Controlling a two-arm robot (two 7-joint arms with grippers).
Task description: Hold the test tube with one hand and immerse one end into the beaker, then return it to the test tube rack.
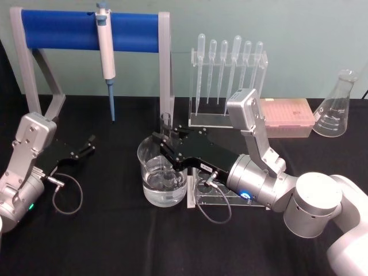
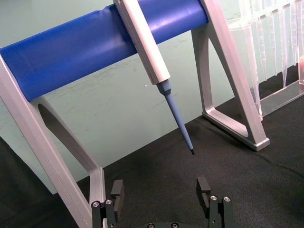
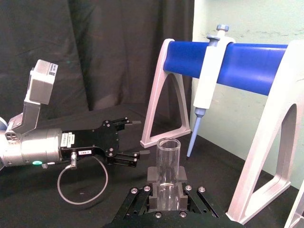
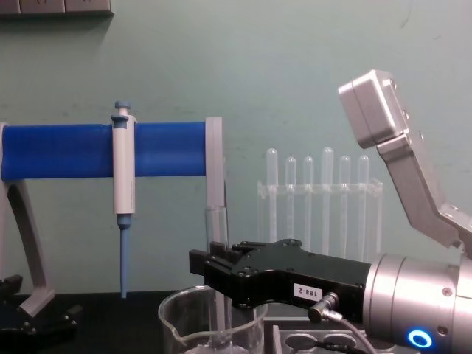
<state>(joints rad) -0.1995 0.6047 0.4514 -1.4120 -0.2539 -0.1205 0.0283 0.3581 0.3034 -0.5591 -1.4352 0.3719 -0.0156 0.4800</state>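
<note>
Glass test tube (image 1: 166,125): upright, clamped in the right gripper (image 1: 164,150). Its open rim stands above the fingers and its lower end goes down inside the beaker (image 1: 150,192). I cannot tell whether the tip reaches the liquid.
Beaker: on the black table (image 1: 115,241) near its middle, partly filled with clear liquid, just left of the rack.
Right gripper: reaches in from the table's right side over the beaker's rim, with its fingers pressed together on the tube's sides.
Left gripper (image 1: 89,144): low near the table's left edge, well apart from the beaker, fingers spread with nothing between them.
Rack (image 1: 221,198): clear and flat on the table under the right wrist, just beside the beaker.
Pipettor (image 1: 106,46): hangs tip down from the blue bar stand (image 1: 57,29) at the back left.
Pipettes (image 1: 230,57): upright in a clear holder at the back, right of the stand.
Flask (image 1: 336,109): near the back right corner.
</note>
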